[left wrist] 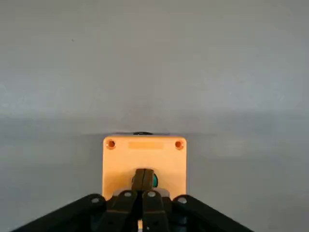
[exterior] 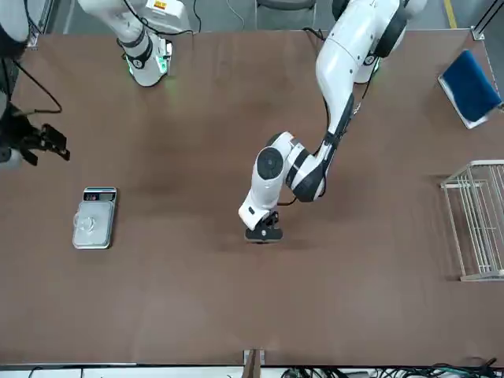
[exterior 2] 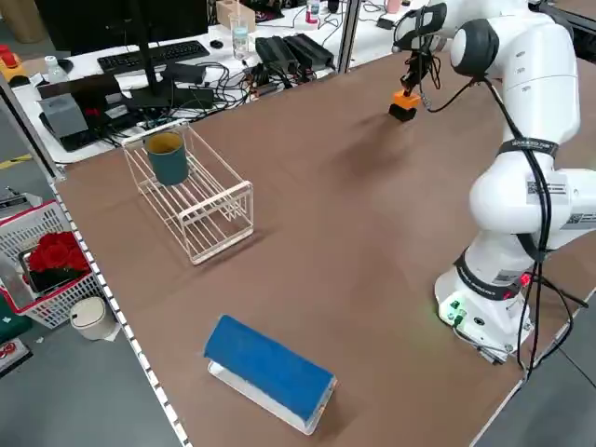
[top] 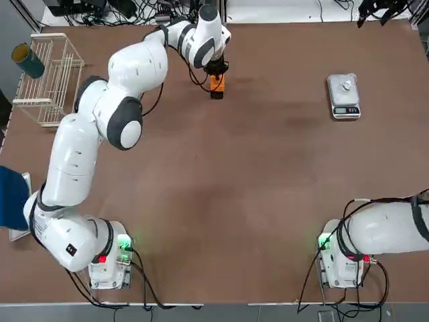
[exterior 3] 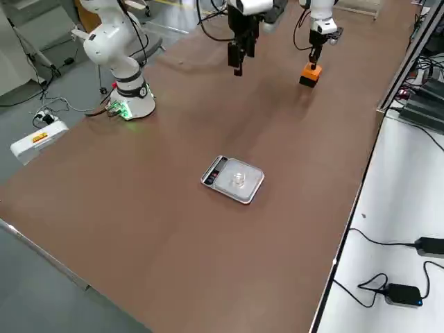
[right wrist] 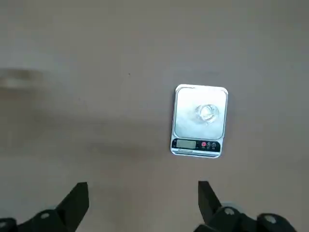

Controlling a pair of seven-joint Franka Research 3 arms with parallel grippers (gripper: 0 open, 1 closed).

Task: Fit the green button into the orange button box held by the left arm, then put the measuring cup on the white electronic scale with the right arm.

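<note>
Cup on scale, button in box

Plastic and metal share the matte brown table (top: 255, 201). The orange button box (top: 216, 83), a small glossy cube with a screw hole at each visible corner, sits at the far middle of the table. The left gripper (top: 216, 70) stands directly over it, its dark fingers (left wrist: 143, 179) pressed together on the round green button (left wrist: 153, 181), which is seated in the box's top face. Well off to the robot's right lies the white electronic scale (top: 344, 96), a flat rectangle with a shiny silver platform and a dark display strip at its near end. The measuring cup (right wrist: 206, 112), tiny, clear and round, rests near the middle of that platform. The right gripper (right wrist: 142, 203) hangs high above the table, dark angular fingers spread wide and holding nothing.
</note>
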